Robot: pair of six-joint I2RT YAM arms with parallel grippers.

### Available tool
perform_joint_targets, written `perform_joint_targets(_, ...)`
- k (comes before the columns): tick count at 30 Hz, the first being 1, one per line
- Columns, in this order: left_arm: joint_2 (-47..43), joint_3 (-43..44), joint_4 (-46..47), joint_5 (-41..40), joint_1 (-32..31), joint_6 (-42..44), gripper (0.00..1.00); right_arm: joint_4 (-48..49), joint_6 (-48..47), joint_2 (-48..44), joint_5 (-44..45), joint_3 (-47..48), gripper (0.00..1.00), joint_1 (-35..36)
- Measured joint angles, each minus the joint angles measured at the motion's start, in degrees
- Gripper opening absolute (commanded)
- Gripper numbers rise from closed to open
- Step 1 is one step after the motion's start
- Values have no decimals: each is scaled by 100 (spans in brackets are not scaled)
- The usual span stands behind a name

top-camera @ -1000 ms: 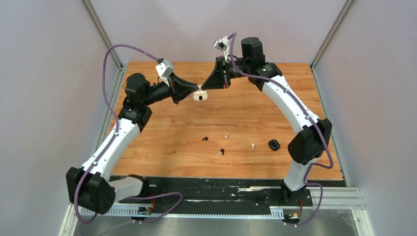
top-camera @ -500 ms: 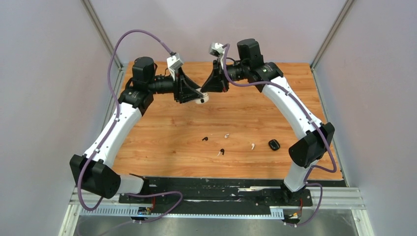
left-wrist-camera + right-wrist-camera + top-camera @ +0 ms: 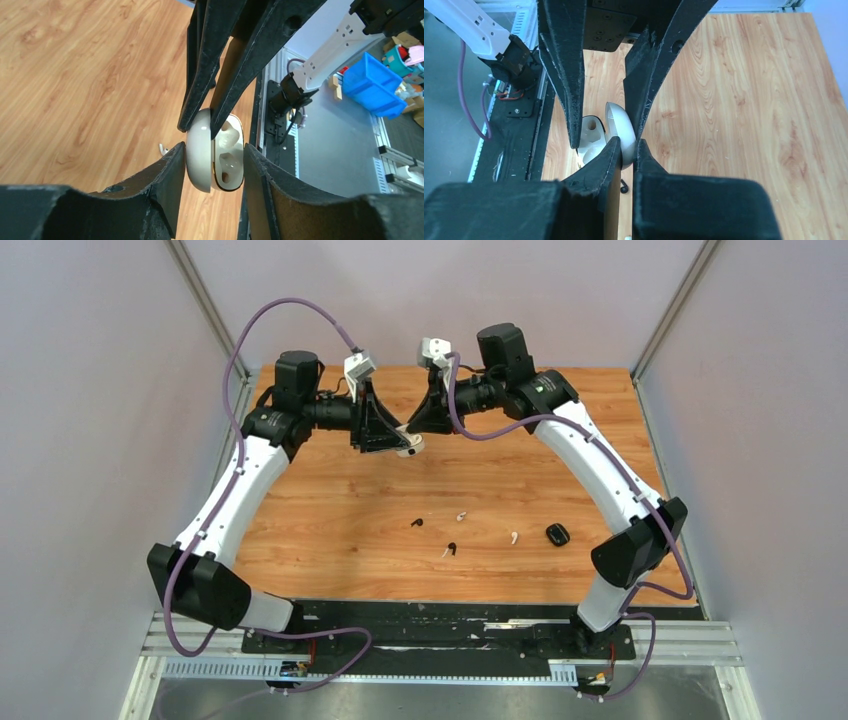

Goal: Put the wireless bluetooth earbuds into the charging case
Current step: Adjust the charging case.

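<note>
The white charging case point(image 3: 409, 443) hangs open in the air over the back of the table, held between both grippers. My right gripper point(image 3: 626, 151) is shut on its lid point(image 3: 199, 150). My left gripper point(image 3: 214, 159) is part open round the open case, one finger against the lid and the other against the base point(image 3: 228, 156), whose wells look empty. Several earbuds lie on the wood near the front: a black one point(image 3: 416, 523), another black one point(image 3: 452, 547), a white one point(image 3: 460, 515) and a white one point(image 3: 514, 537).
A small black case point(image 3: 557, 534) lies shut on the table point(image 3: 330, 500) to the right of the earbuds. Grey walls and metal posts close in the left, right and back. A black base strip point(image 3: 440, 625) runs along the front edge.
The left wrist has rolled and its arm has drawn back. Its jaws, shut a second ago, now stand apart round the open case. The right gripper shifted slightly left, still holding.
</note>
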Motion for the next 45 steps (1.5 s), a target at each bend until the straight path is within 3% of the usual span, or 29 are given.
perform_joint_targets(5, 7, 2, -85, 48, 76, -15, 48, -90, -227, -31, 83, 7, 0, 68)
perform_joint_targets(8, 24, 9, -50, 83, 109, -42, 59, -125, -321, -31, 98, 7, 0, 114)
perform_joint_targets(10, 26, 9, -9, 76, 131, -83, 59, -146, -345, -33, 101, 7, 0, 133)
perform_joint_targets(19, 55, 114, -129, 83, 144, 125, 29, -212, -365, -33, 103, 7, 0, 149)
perform_joint_targets(24, 70, 175, -258, 118, 144, 334, 20, -216, -361, -33, 131, 7, 0, 149)
perform_joint_targets(27, 87, 175, -260, 125, 144, 382, 30, -219, -356, -33, 164, 7, 0, 149)
perform_joint_targets(33, 103, 175, -315, 122, 144, 487, 38, -208, -321, -33, 210, 7, 0, 149)
perform_joint_targets(41, 199, 243, -531, 142, 144, 695, 26, -216, -315, -31, 269, 7, 0, 146)
perform_joint_targets(43, 205, 245, -522, 151, 144, 693, 28, -216, -317, -31, 282, 9, 0, 149)
perform_joint_targets(45, 205, 245, -492, 155, 144, 669, 36, -208, -317, -31, 286, 7, 0, 149)
